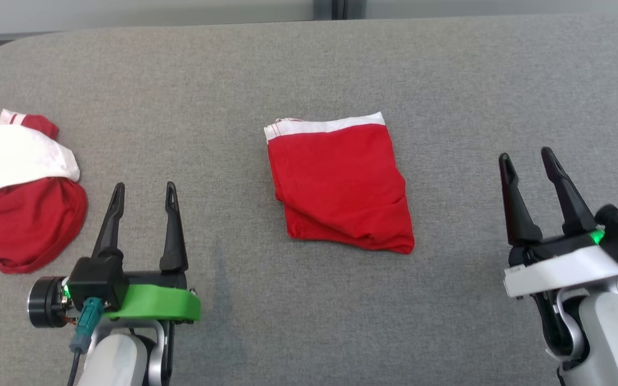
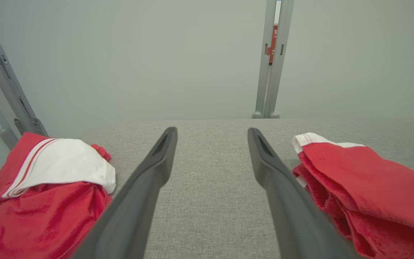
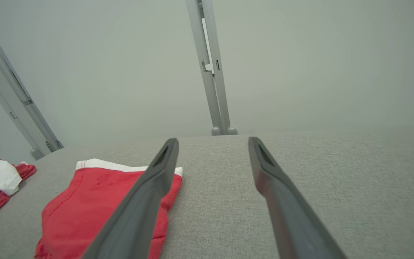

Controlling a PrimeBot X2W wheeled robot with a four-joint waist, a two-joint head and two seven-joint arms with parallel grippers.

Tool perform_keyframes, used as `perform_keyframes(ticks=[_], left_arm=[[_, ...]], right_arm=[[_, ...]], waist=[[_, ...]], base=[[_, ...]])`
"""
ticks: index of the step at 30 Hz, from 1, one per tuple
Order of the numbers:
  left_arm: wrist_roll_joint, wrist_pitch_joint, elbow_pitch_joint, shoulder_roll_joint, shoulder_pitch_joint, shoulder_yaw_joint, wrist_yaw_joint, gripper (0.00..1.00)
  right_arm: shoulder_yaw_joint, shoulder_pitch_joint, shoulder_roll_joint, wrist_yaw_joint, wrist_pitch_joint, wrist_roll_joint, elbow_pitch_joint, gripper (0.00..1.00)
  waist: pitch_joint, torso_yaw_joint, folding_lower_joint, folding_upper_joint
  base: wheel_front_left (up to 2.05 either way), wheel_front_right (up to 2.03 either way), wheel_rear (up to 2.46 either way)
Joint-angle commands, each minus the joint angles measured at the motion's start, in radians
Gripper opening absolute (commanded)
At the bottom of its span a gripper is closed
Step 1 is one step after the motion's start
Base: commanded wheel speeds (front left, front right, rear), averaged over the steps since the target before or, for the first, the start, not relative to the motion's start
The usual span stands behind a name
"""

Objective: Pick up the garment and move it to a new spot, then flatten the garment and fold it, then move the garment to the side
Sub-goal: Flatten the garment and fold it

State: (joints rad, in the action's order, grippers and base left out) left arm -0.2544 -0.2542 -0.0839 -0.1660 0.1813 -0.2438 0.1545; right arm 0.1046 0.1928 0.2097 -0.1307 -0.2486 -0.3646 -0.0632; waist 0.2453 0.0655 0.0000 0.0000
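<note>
Though folded into a rough rectangle already, lies limp at the middle of the grey fabric surface: red garment, white waistband along the far edge, well apart from both grippers. Flanked by the left gripper and the right gripper, fingers spread wide on each, grasping nothing. Looks soft, thin and light, with no stiffness to speak of; apt to slide layer over layer and fall open if lifted by one corner. Best pinched through every layer at once along the near edge, or taken at two opposite sides with both grippers and carried low toward the side. Layer count at the near right corner hard to judge, perhaps three or four. Not to be disturbed: second red-and-white garment, heaped by the left edge, near the left gripper.
</note>
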Motion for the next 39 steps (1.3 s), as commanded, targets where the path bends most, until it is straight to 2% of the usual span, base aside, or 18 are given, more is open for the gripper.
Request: perform_keyframes(ticks=[1, 10, 20, 39], left_arm=[[-0.007, 0.005, -0.001, -0.012, -0.026, 0.0, 0.002, 1.0], [-0.018, 0.042, 0.008, -0.047, -0.118, -0.003, 0.005, 1.0], [-0.033, 0.057, 0.022, -0.061, -0.217, -0.01, 0.013, 1.0], [-0.043, 0.049, 0.013, -0.08, -0.227, -0.019, 0.012, 1.0]], right_arm=[[-0.02, -0.042, -0.007, 0.0, 0.009, 0.012, 0.016, 1.0], [-0.074, -0.203, -0.051, 0.0, 0.085, 0.058, 0.131, 1.0], [-0.098, -0.332, -0.087, 0.0, 0.152, 0.097, 0.207, 1.0], [-0.121, -0.382, -0.103, 0.0, 0.203, 0.099, 0.26, 1.0]], waist=[[-0.049, -0.027, 0.0, 0.0], [-0.147, -0.052, 0.0, 0.0], [-0.235, -0.054, 0.0, 0.0], [-0.264, -0.046, 0.0, 0.0]], base=[[0.0, 0.0, 0.0], [0.0, 0.0, 0.0], [0.0, 0.0, 0.0], [0.0, 0.0, 0.0]])
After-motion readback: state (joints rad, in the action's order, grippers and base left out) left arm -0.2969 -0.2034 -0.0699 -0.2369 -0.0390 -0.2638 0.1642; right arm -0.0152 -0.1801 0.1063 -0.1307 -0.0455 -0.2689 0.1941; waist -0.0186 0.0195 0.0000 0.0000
